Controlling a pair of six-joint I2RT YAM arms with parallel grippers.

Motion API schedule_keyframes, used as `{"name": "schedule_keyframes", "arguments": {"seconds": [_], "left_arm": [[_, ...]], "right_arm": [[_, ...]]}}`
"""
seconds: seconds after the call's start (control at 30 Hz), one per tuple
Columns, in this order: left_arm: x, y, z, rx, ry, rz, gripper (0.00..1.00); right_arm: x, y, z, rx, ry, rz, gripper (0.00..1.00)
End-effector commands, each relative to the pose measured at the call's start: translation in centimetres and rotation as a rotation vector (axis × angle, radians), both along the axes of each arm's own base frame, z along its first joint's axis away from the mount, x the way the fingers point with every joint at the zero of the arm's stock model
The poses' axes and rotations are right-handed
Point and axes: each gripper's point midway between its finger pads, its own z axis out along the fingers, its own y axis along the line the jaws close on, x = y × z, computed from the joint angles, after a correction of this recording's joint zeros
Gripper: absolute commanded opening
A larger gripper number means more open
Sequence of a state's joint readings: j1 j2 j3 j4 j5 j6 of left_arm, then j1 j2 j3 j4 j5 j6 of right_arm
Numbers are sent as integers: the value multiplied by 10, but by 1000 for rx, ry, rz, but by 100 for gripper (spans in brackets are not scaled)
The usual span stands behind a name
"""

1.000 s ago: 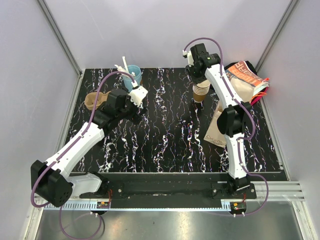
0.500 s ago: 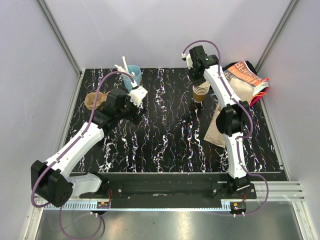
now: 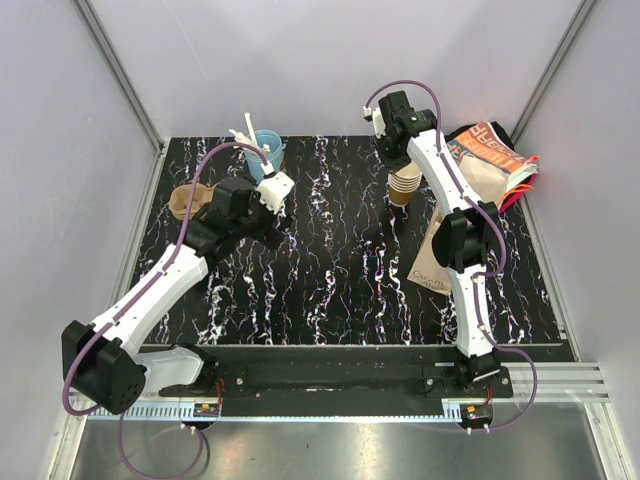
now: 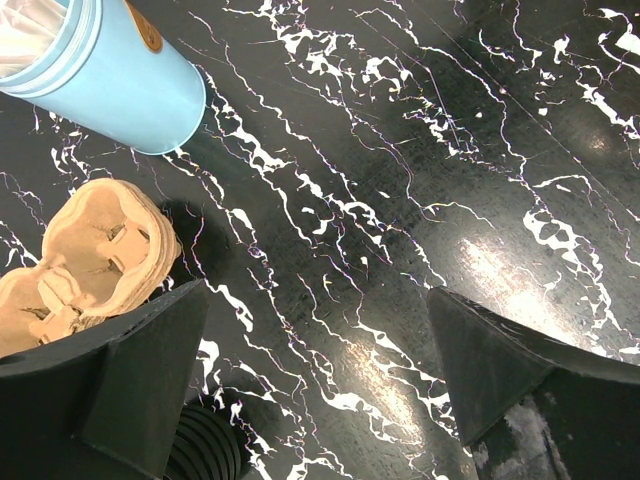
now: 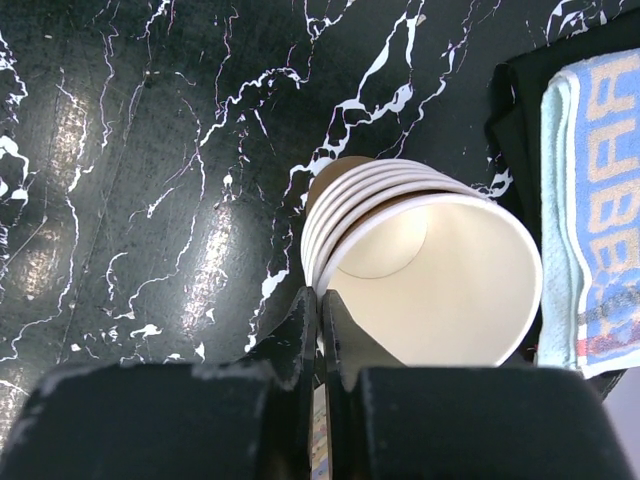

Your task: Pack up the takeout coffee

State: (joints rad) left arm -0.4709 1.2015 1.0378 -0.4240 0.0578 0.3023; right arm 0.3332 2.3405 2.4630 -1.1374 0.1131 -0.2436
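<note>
A stack of nested brown ribbed cups (image 3: pixel 403 186) stands at the back right of the table. Its top cup (image 5: pixel 440 270), the coffee cup, is white inside and sits a little raised in the stack (image 5: pixel 330 215). My right gripper (image 5: pixel 322 300) is shut on the near rim of this top cup, one finger inside and one outside; it also shows above the stack in the top view (image 3: pixel 398 160). My left gripper (image 4: pixel 316 300) is open and empty above bare table, seen in the top view (image 3: pixel 275 190) at the back left.
A flat brown paper bag (image 3: pixel 432 255) lies under the right arm. A light-blue cup with white utensils (image 3: pixel 266 150) (image 4: pixel 110 70) and a pulp cup carrier (image 3: pixel 185 200) (image 4: pixel 90 250) sit at the back left. A printed towel on a black bag (image 3: pixel 495 155) (image 5: pixel 595 200) lies back right.
My right gripper has closed on the rim of the top cup. The left arm has not moved.
</note>
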Motion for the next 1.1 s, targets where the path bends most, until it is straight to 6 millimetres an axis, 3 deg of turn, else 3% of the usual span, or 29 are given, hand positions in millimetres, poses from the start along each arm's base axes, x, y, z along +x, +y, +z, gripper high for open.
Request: {"name": "schedule_keyframes", "arguments": {"seconds": [0.0,0.63,1.07], "left_arm": [[4,-5,12,-49,-38,-11,99],[4,-5,13,-58,-33,-9,99],[14,12,27,-89,-78,72,99]], "right_arm": [[4,-1,39,23,-98,-2,0],[11,-17,89,-41,-247,-14,0],[-9,-9,162,-8,-399,29,0]]}}
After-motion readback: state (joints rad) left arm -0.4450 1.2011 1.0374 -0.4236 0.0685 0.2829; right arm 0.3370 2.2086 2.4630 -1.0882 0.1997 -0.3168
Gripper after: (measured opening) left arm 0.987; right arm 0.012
